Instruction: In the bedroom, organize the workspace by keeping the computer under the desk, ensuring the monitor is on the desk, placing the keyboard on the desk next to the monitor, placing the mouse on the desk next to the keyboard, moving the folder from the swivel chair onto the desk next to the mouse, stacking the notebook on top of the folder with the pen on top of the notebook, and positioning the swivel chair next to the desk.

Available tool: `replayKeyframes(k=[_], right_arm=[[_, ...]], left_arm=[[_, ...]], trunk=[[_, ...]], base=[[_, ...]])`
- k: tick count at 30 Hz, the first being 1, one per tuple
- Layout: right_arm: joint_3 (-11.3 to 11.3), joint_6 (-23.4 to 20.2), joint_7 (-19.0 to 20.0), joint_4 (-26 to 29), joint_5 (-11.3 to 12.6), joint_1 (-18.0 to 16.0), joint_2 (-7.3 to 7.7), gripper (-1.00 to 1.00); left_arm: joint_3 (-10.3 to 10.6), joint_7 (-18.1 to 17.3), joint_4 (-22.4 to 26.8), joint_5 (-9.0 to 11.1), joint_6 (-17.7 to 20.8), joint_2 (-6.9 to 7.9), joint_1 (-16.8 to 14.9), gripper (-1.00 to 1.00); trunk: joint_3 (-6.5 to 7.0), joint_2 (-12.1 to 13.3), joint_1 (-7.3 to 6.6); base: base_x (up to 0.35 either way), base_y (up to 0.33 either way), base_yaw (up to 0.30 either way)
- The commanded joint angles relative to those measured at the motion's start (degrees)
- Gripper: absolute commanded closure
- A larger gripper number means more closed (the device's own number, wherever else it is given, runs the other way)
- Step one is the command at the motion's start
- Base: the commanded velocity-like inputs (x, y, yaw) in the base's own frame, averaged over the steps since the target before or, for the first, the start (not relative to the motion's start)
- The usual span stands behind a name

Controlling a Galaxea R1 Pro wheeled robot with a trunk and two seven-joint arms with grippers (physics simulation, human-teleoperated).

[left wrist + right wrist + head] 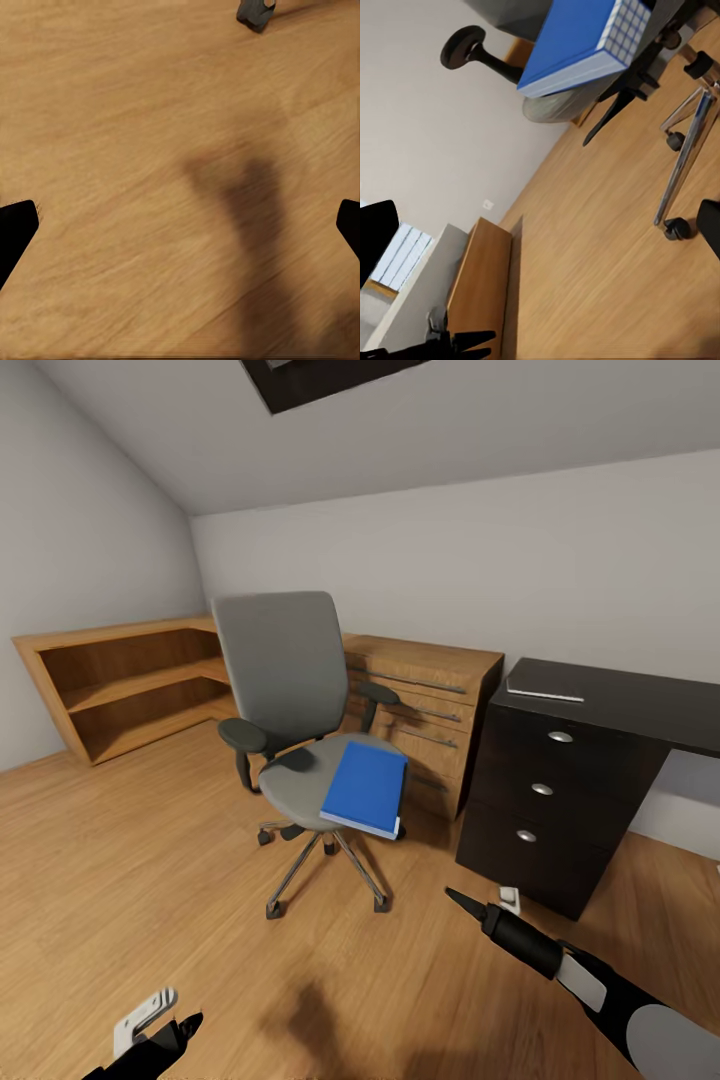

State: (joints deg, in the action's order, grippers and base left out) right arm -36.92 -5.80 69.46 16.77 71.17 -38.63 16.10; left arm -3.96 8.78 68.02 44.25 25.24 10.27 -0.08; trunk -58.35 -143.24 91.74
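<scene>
Ahead of the parted right end effector [540, 225], the folder [574, 37] lies on the swivel chair [562, 105], above the wood floor [600, 255].

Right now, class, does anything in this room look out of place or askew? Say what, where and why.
The blue folder lies on the swivel chair seat rather than the desk, skewed, one corner jutting past the seat's front edge. The small white object seen by the desk's drawers is part of my right gripper.

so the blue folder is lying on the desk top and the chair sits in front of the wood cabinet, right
Not quite. The head view shows the blue folder lying on the seat of the swivel chair, not on the desk. The chair does sit in front of the wood cabinet.
</scene>
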Motion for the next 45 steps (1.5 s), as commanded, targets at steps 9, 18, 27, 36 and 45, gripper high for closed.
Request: replayKeyframes(k=[9, 18, 27, 36, 45], right_arm=[[-0.34, -0.90, 3.03, 0.02, 0.84, -0.04, 1.42, -1.00], [-0.11, -6.16, 4.25, 0.02, 0.92, -0.04, 1.86, -1.00], [2.02, -10.54, 4.36, 0.02, 0.95, -0.04, 1.91, -1.00], [3.62, -12.15, 4.37, 0.02, 0.91, -0.04, 1.90, -1.00], [3.85, -12.40, 4.37, 0.02, 0.91, -0.04, 1.84, -1.00]], left_arm=[[0.00, 0.45, -0.14, 0.58, 0.25, 0.01, -0.01, -1.00], [0.00, 0.28, -1.24, 0.62, 0.25, 0.01, -0.01, -1.00], [0.02, -1.05, -3.05, 0.52, 0.21, 0.08, -0.01, -1.00], [0.02, -1.83, -3.49, 0.53, -2.51, 0.09, -0.04, -1.00], [0.23, -1.91, -4.76, 0.52, -5.56, 0.10, -0.02, -1.00]], trunk=[[-1.61, -0.12, 0.17], [-1.61, -0.12, 0.17], [-1.61, -0.12, 0.17], [-1.61, -0.12, 0.17], [-1.61, -0.12, 0.17]], base=[[0.000, 0.000, 0.000], [0.000, 0.000, 0.000], [0.007, 0.000, 0.000], [0.185, 0.000, 0.000], [0.308, 0.000, 0.000]])
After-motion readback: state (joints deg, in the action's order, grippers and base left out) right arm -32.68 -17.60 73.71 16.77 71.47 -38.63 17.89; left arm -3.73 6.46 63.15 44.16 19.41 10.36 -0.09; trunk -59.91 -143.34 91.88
